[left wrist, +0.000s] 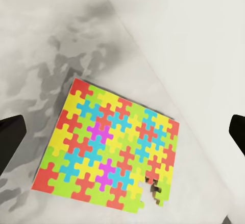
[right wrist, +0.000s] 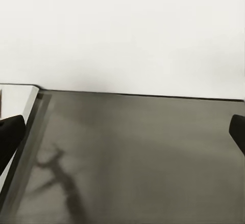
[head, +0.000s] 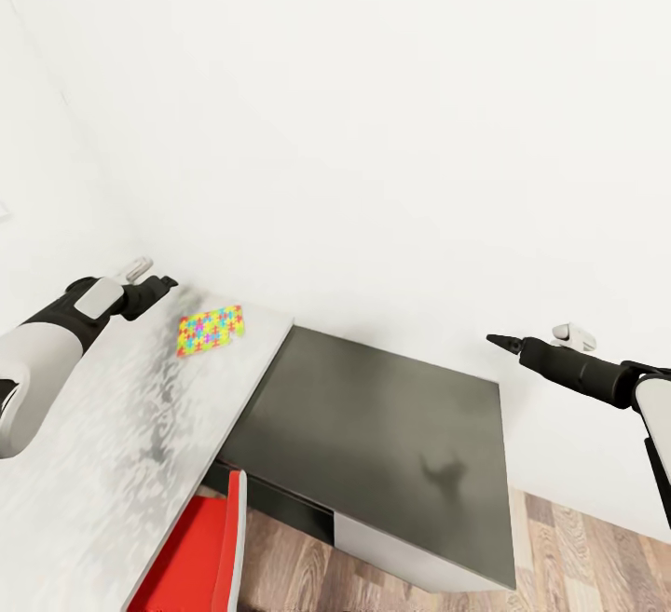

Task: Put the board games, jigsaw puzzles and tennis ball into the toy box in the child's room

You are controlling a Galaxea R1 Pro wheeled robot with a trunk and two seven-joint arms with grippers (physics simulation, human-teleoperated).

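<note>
1. I faced a plain white wall (head: 373, 109), with a long desk with a pale grey smooth top (head: 112, 444) running from about seven o'clock up toward ten o'clock in my head view.
2. One thin squarish jigsaw board of interlocking yellow, pink, blue and green pieces (head: 211, 330) lay flat on the desk's far end, near its edge by the wall.
3. My left gripper (head: 166, 284) hung above that far end of the desk, at about ten o'clock from the board and apart from it.
4. Through my left wrist camera the board (left wrist: 109, 147) lay between my two dark fingertips (left wrist: 10, 137), which stood wide apart at the frame's edges; those jaws were spread and held nothing. One corner of the board had a few pieces missing.
5. A lower dark grey cabinet (head: 391, 444) stood just beside the desk, at about five o'clock from the board.
6. My right gripper (head: 499, 341) hovered above the cabinet's side at three o'clock, throwing a shadow on its top.
7. Through my right wrist camera its fingertips (right wrist: 10, 134) also stood wide apart over the cabinet top (right wrist: 138, 157), jaws released and empty.
8. A red chair back (head: 200, 547) showed at six o'clock, over wood-plank floor (head: 559, 556).
</note>
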